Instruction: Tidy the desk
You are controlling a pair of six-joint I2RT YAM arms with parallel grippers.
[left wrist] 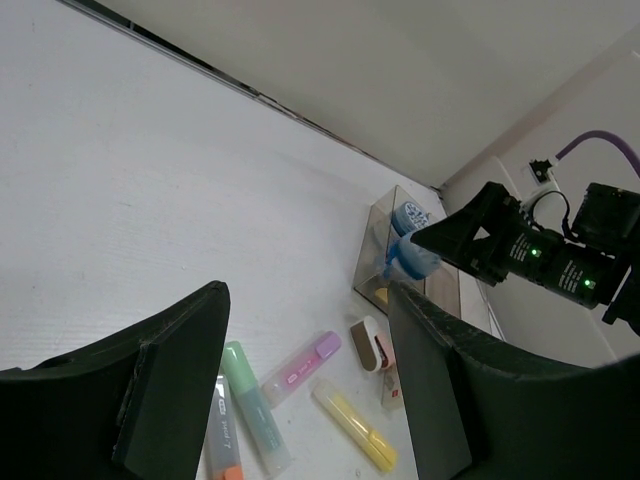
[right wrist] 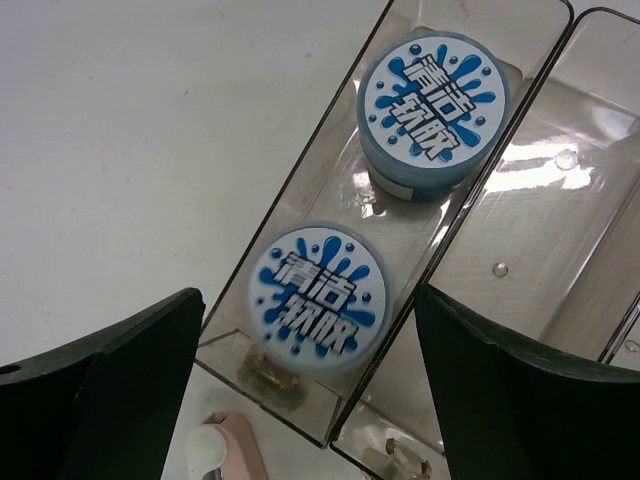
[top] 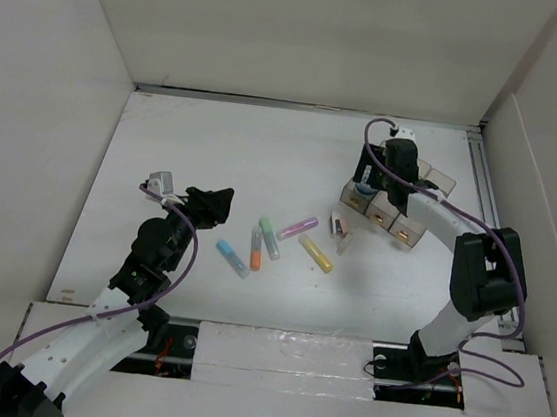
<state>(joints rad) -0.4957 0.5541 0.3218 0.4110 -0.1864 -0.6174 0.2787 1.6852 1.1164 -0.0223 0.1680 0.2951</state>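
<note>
On the white desk (top: 215, 151) lie several highlighters: blue (top: 232, 258), orange (top: 256, 249), green (top: 269, 238), pink (top: 297, 228) and yellow (top: 316, 254). My left gripper (top: 220, 205) hovers open just left of them; its wrist view shows the green (left wrist: 255, 405), pink (left wrist: 300, 372) and yellow (left wrist: 355, 425) ones between its fingers (left wrist: 180, 370), untouched. My right gripper (right wrist: 305, 300) is open over a clear tray (right wrist: 560, 230). A round blue-and-white tub (right wrist: 317, 297) sits in the tray's left compartment between the fingers with gaps on both sides. A second tub (right wrist: 433, 108) lies farther along it.
A small pink-and-white correction tape (top: 341, 226) lies between the highlighters and the tray (top: 412, 229), seen too in the right wrist view as a pink-and-white item (right wrist: 225, 450). White walls border the desk on three sides. The tray's next compartment looks empty.
</note>
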